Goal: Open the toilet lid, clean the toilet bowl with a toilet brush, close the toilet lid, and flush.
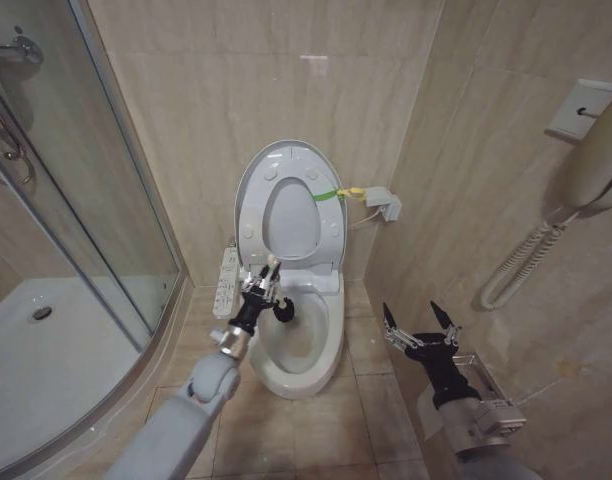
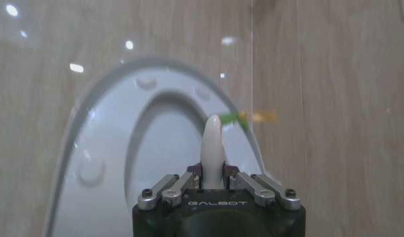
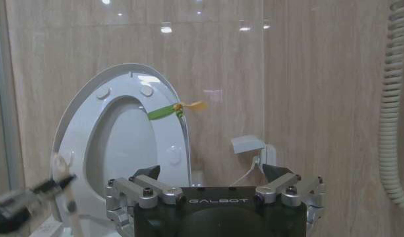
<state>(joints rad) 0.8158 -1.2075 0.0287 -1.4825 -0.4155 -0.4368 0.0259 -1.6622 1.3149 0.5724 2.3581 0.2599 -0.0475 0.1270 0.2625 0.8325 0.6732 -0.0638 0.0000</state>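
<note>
The toilet lid stands raised against the back wall, with the ring seat up in front of it. Below it the toilet bowl lies open. My left gripper hovers over the bowl's rear left rim, shut on the toilet brush. The thin white handle sticks up past the fingers, and the dark head hangs at the bowl's back edge. In the left wrist view the handle rises between the shut left gripper before the lid. My right gripper waits open by the right wall, also seen at the right gripper, facing the lid.
A glass shower enclosure and its white tray take up the left side. A long white control panel hangs beside the bowl. A wall phone with a coiled cord and a small socket box are on the right wall.
</note>
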